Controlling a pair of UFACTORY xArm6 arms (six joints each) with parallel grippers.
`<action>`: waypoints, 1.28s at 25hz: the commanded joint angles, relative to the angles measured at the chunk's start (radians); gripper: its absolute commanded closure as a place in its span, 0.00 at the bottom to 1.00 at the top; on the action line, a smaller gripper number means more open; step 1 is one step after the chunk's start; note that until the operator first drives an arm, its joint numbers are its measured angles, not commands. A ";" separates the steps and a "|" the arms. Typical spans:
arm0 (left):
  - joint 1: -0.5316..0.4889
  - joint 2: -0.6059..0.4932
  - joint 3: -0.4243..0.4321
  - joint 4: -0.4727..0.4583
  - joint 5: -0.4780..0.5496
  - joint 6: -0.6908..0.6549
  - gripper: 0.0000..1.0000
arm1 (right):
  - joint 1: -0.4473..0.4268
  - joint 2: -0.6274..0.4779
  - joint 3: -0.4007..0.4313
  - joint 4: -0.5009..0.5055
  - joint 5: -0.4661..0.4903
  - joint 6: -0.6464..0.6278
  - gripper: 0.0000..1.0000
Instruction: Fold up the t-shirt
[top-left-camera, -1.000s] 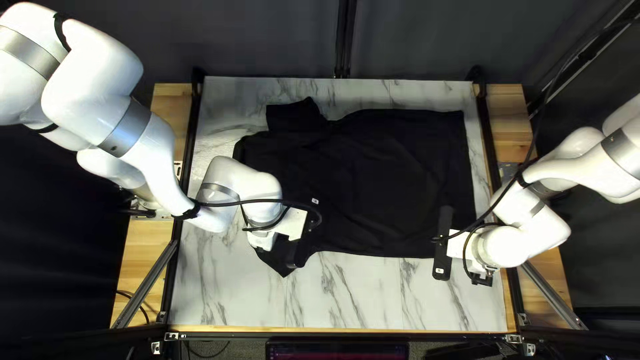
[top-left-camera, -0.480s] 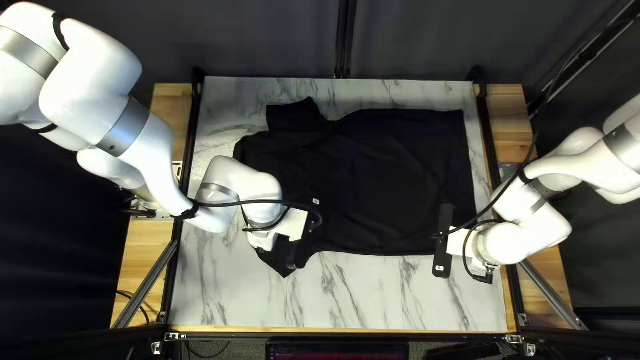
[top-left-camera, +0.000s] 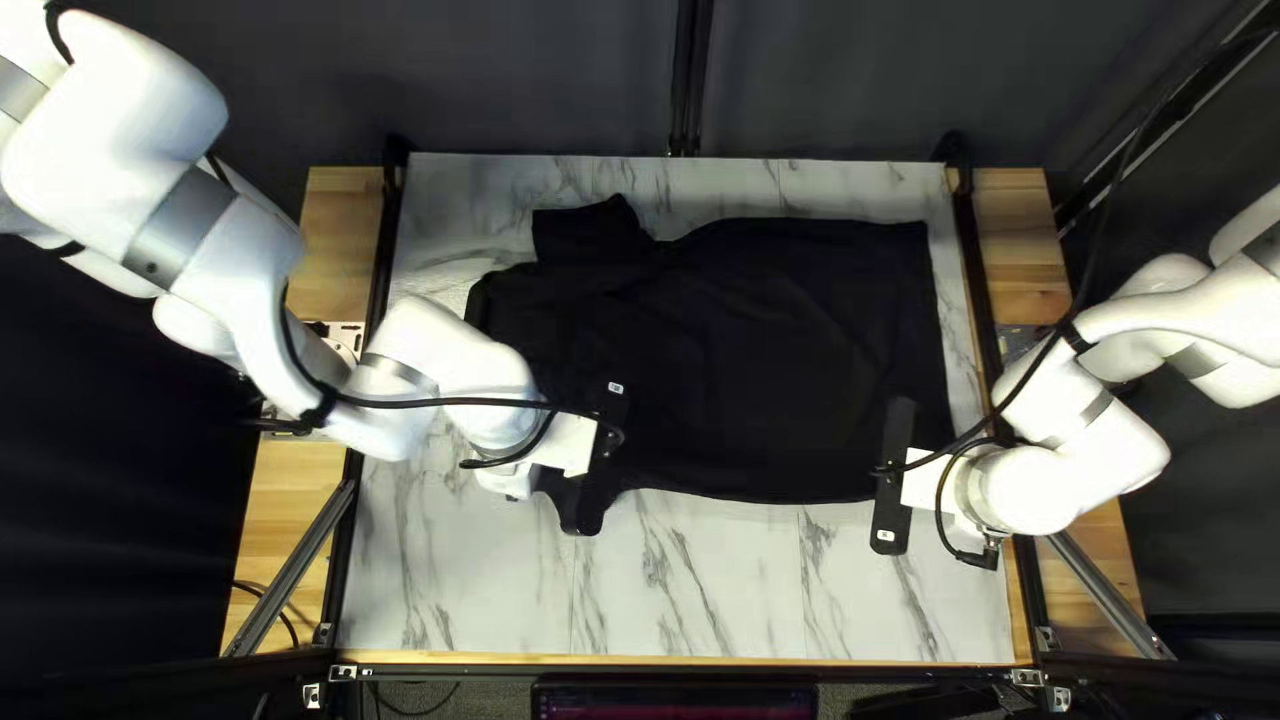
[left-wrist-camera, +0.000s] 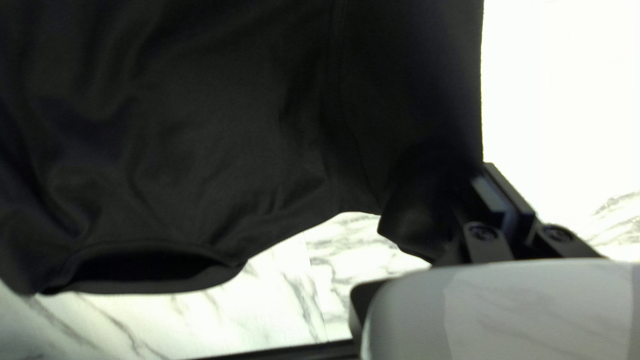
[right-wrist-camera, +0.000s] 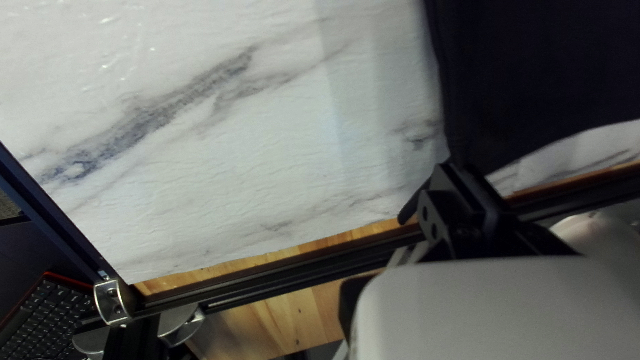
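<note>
The black t-shirt (top-left-camera: 760, 360) lies spread across the table, its near edge drawn up at both grippers. In the top left view my left gripper (top-left-camera: 603, 440) is over the sleeve at the shirt's near left, and my right gripper (top-left-camera: 892, 480) is at the near right corner; both sets of fingertips are hidden there. The left wrist view shows my left gripper (left-wrist-camera: 492, 183) closed on the sleeve cloth (left-wrist-camera: 427, 120), with a loose flap hanging beside its fingers. In the right wrist view a corner of the t-shirt (right-wrist-camera: 520, 73) runs into my right gripper (right-wrist-camera: 460, 177), closed on it.
The marble-patterned table (top-left-camera: 720, 587) shows bare along its near side. A dark frame rail (right-wrist-camera: 280, 273) runs along the table's right edge, beneath my right gripper. A keyboard (right-wrist-camera: 50, 313) lies beyond the near right corner.
My left arm has shifted toward the left, and the near left sleeve has changed shape, its pointed corner drawn in. My right gripper has moved slightly up and right, and the shirt's near edge has risen a little.
</note>
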 commanded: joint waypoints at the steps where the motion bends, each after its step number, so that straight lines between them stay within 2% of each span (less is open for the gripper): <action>1: -0.012 -0.023 -0.023 0.026 0.051 -0.034 1.00 | -0.013 -0.029 -0.005 -0.019 0.043 -0.008 1.00; 8: 0.008 -0.057 -0.040 0.049 0.110 -0.043 1.00 | -0.022 -0.137 0.011 -0.049 0.148 -0.006 1.00; 13: 0.054 -0.076 -0.022 0.047 0.114 -0.012 1.00 | -0.074 -0.206 0.053 -0.069 0.180 -0.047 1.00; 19: 0.121 -0.077 -0.004 0.036 0.105 0.043 1.00 | -0.194 -0.274 0.147 -0.091 0.148 -0.156 1.00; 32: 0.244 -0.054 0.054 0.001 0.042 0.143 1.00 | -0.402 -0.337 0.265 -0.128 0.075 -0.358 1.00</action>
